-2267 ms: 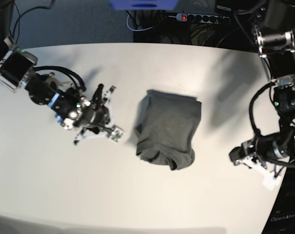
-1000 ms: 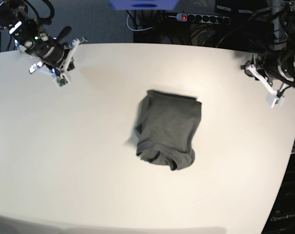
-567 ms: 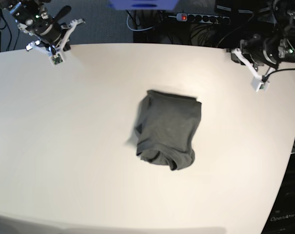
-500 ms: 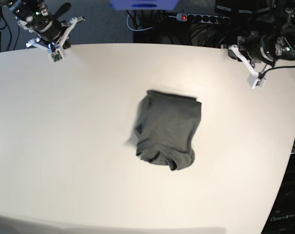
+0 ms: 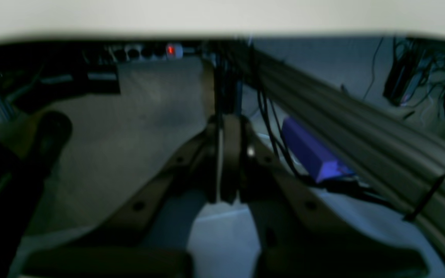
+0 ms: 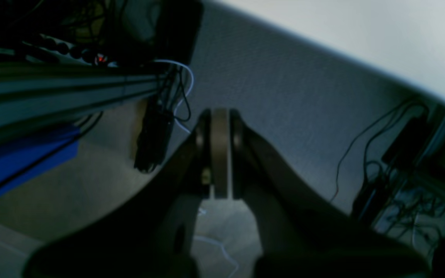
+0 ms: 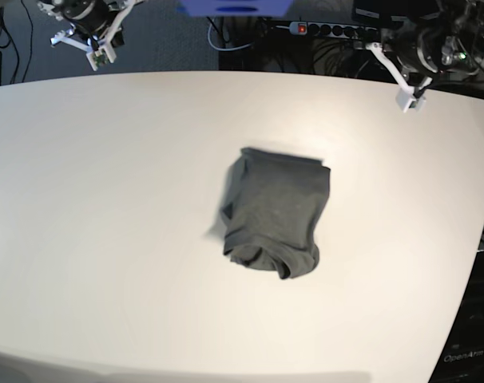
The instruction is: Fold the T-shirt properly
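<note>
The T-shirt [image 7: 275, 211] lies folded into a compact dark olive-grey bundle at the middle of the white table [image 7: 106, 199]. No gripper touches it. My left gripper [image 7: 378, 52] is raised over the table's far right edge, and my right gripper [image 7: 114, 20] hangs beyond the far left corner. In the left wrist view the left gripper [image 5: 225, 127] has its fingers pressed together with nothing between them. The right gripper [image 6: 219, 116] is likewise shut and empty in the right wrist view. Both wrist views look past the table edge at the floor, and the T-shirt is out of their view.
Behind the table's far edge lie a power strip [image 7: 302, 29] with a red light, tangled cables and a blue box [image 7: 234, 6]. The table's right edge curves in toward the front.
Both arms have pulled up and back from the table toward its far corners, grippers staying shut. The T-shirt has not moved.
</note>
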Motion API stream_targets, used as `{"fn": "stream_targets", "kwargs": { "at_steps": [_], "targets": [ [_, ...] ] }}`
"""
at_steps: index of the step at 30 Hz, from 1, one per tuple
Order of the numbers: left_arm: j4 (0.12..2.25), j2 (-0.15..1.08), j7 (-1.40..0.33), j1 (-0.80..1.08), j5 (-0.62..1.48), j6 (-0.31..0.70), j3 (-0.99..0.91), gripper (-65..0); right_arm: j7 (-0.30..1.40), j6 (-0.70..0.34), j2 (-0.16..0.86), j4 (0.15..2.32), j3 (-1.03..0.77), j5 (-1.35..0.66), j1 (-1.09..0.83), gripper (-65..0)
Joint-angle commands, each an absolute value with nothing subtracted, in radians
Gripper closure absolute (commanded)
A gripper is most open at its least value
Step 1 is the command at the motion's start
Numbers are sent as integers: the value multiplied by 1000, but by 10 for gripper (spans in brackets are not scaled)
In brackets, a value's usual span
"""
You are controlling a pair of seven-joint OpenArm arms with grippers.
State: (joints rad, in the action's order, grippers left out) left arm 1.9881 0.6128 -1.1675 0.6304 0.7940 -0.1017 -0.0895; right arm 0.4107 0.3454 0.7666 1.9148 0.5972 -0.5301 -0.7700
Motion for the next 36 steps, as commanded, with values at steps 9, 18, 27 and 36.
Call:
{"fn": "stream_targets", "kwargs": {
  "at_steps": [9,18,27,36],
  "targets": [
    [2003,575,-1165,737,622,-97,-94,-17,389,348,746,1902,627,-526,-799,0],
    [1992,529,-1161,812,472,-90,-31,-17,251,348,714,1779,641,-526,-862,0],
    [1716,475,-1001,774,367,-87,19,-17,97,346,661,1534,779,-526,-788,0],
    [1233,438,-642,624,367,-5,202,-17,-53,335,499,1106,934,-530,-613,0]
  ]
}}
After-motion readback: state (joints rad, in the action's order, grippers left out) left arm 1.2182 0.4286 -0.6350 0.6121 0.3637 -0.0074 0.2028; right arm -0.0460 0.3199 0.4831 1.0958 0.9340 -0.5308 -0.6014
